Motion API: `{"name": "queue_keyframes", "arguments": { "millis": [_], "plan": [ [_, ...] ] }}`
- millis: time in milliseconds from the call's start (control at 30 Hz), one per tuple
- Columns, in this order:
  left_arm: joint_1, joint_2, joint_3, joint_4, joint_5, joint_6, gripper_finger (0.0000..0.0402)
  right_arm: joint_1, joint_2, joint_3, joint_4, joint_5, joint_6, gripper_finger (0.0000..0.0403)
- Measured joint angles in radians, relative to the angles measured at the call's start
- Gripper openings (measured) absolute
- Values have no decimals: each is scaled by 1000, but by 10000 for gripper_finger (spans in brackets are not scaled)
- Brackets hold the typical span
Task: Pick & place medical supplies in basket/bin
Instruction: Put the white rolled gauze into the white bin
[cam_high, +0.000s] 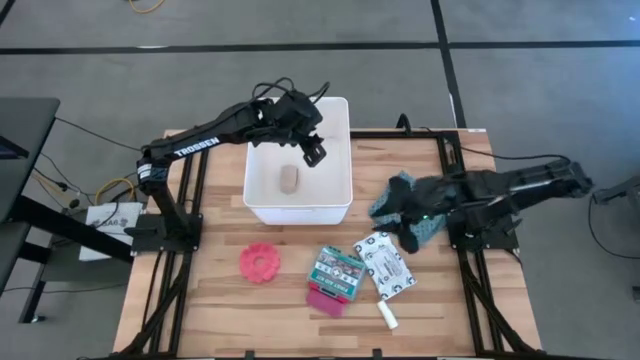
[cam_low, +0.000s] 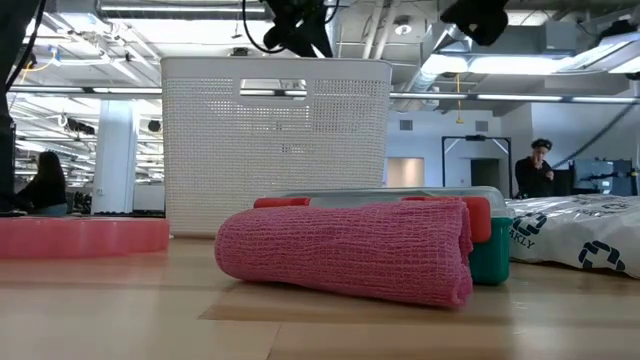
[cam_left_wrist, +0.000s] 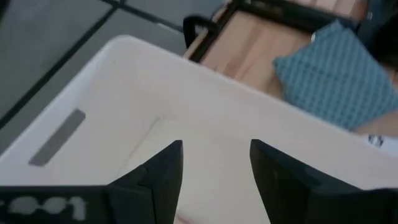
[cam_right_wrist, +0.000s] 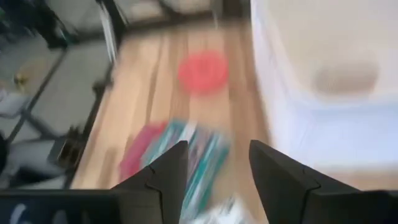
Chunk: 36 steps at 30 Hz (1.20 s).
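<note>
Wooden slats form your table (cam_high: 230, 320), with grey floor around it. At upper centre of the overhead view sits the white rectangular plastic tub (cam_high: 298, 210), a small beige roll (cam_high: 289, 180) already inside. Your left gripper (cam_high: 313, 152) hangs over the tub, fingers spread and empty, apparently just after a drop. Your right gripper (cam_high: 405, 238), at right of centre, is open and empty above the white black-patterned pouch (cam_high: 385, 264), near the teal dotted cloth (cam_high: 405, 205). Lower centre waits the rest: pink spiky disc (cam_high: 262, 262), teal-green printed packet (cam_high: 336, 270), magenta rolled piece (cam_high: 325, 302), small white tube (cam_high: 387, 317).
</note>
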Motion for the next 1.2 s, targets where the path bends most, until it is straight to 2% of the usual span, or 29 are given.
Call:
{"name": "queue_keyframes", "arguments": {
  "millis": [67, 167, 367, 500, 633, 833, 933, 1100, 1200],
  "plan": [
    [-8, 0, 0, -31, -12, 13, 176, 35, 91, 82, -153, -44, 112, 169],
    [-22, 0, 0, -67, -60, 20, 176, 109, 221, 174, -250, -108, 260, 167],
    [-65, 0, 0, -45, -153, -29, 176, 291, 458, 293, -258, -177, 576, 157],
    [-102, 0, 1, -32, -154, -42, 176, 392, 607, 342, -260, -310, 720, 153],
    [-145, 0, 1, -43, -156, -68, 176, 422, 744, 369, -280, -442, 792, 157],
    [-213, 0, 1, -37, -155, -87, 176, 413, 873, 404, -344, -428, 866, 163],
    [-240, 1, 1, -37, -157, -87, 176, 420, 894, 407, -342, -377, 1007, 165],
    [-284, 1, 1, -40, -197, -81, 176, 426, 897, 399, -408, -254, 1092, 164],
    [-303, 1, 1, -43, -216, -60, 176, 431, 897, 390, -448, -239, 1116, 164]
  ]
}}
